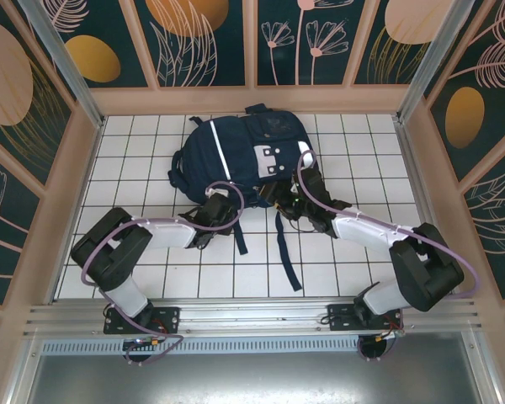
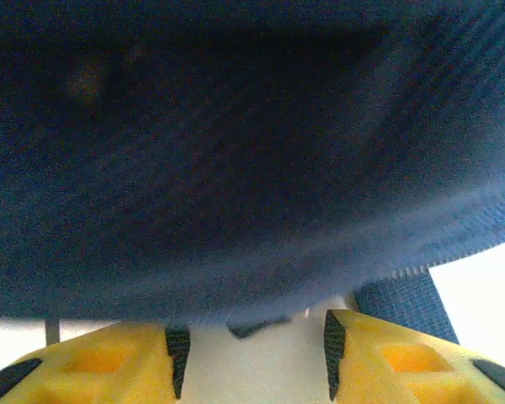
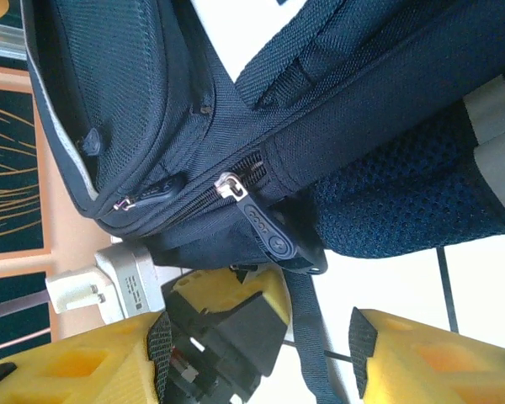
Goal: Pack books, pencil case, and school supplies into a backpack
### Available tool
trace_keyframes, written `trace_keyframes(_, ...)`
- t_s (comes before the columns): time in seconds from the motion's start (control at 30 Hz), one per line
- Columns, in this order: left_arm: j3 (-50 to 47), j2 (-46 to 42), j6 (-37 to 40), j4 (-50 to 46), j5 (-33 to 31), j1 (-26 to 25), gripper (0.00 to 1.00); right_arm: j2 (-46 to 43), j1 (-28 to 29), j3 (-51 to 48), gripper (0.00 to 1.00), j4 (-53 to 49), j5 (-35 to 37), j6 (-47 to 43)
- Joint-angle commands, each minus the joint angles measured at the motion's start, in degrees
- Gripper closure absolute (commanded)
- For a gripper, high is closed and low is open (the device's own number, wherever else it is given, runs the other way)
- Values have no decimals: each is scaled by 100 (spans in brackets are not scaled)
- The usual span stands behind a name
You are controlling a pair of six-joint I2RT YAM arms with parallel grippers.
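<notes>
Item one, nearest: left fingers [image 2: 101, 364], yellow, standing apart with nothing between them. The navy fabric of the backpack [image 2: 236, 168] hangs right over their tips. Risk: closing here pinches a loose fold, and any pull then drags the whole bag. Item two: right fingers [image 3: 429, 358], likewise parted and holding nothing, with a dark strap [image 3: 307, 345] running down through the gap. Risk: a close here catches the strap instead of the target. Item three, between them: a yellow-and-black block [image 3: 227, 303], which I judge to be the other arm's tip. Risk: both arms crowd the same near edge of the bag, so a sideways move knocks one against the other. Item four, just beyond: black zipper pull [image 3: 265, 227], lying slack along the seam, apart from my tips. Risk: it is small and floppy, so a shallow pinch slips off. I cannot tell how far the zip is run. Item five, farthest: the backpack lies flat at the middle of the tiled counter [image 1: 143, 177], far end toward the back wall, straps trailing toward me. Risk: soft and unanchored, it slides away under a push. What it contains I cannot tell.
</notes>
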Motion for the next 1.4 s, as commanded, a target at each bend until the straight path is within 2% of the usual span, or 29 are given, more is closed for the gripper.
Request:
trace_keyframes(0.0,145,417,152,-166,-598,-55,57,118,-35,-36,41,342,-236,24)
trace_keyframes(0.07,122,507,182,-99,-834,-49,64,149,-30,-69,42,448,-324,61)
trace_keyframes(0.17,114,578,296,9,-1002,-55,83,200,-25,-89,46,542,-403,60)
trace_keyframes(0.27,113,482,378,62,-904,-53,99,191,-18,-168,49,578,-388,76)
trace_keyframes(0.4,15,-119,455,-44,-789,-56,100,138,39,-254,51,596,-337,153)
trace_keyframes(0.53,-95,-678,320,-187,-281,-56,100,206,235,-231,51,597,-227,350)
trace_keyframes(0.73,-178,-1130,230,-326,441,-52,100,518,575,-220,40,1105,-175,1210)
trace_keyframes(0.97,-116,-1187,246,-363,742,-55,100,1326,852,-23,35,1726,34,2099)
trace_keyframes(1.07,-98,-1136,236,-338,791,-50,100,1649,874,-161,34,2579,208,2503)
trace_keyframes(1.17,-107,-1108,178,-294,888,-55,100,1735,894,-297,34,3263,591,2540)
trace_keyframes(1.27,-107,-1073,133,-276,967,-55,100,1551,1065,-618,35,3749,1391,2481)
trace_keyframes(1.37,-116,-1099,80,-237,1042,-56,100,1628,1095,-505,35,3719,1383,2414)
